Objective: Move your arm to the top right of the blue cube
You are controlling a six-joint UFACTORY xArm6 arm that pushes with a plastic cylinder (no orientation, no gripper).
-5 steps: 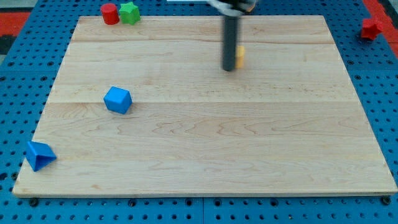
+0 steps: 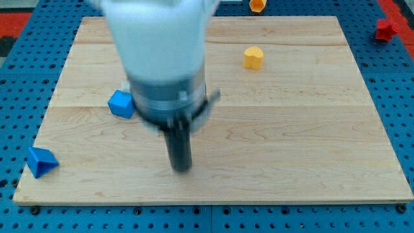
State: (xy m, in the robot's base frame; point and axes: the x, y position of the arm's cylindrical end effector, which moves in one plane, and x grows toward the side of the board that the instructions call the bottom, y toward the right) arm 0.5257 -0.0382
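Camera view: my tip (image 2: 180,169) stands on the wooden board (image 2: 310,142) in its lower middle part, toward the view's bottom. The rod rises from it into a large, motion-blurred arm body (image 2: 158,52) that fills the upper left-centre of the view and hides the board behind it. The arm carries no hand or gripper; the rod ends plain and holds nothing.

The blue cube (image 2: 121,103) lies to the view's upper left of my tip, apart from it, on the left half of the board. Its right edge runs under the blurred arm body, but nearly all of it can be seen. My tip is therefore below and to the right of the cube.

A yellow block (image 2: 253,57), roughly heart-shaped in outline, sits on the board toward the view's top right, well apart from my tip. A blue triangular block (image 2: 40,161) lies at the board's lower left corner, partly over the edge.

Off the board, on the blue pegboard surface (image 2: 401,97), an orange block (image 2: 257,5) is cut by the view's top edge, and a red block (image 2: 386,28) of unclear shape sits at the far upper right.
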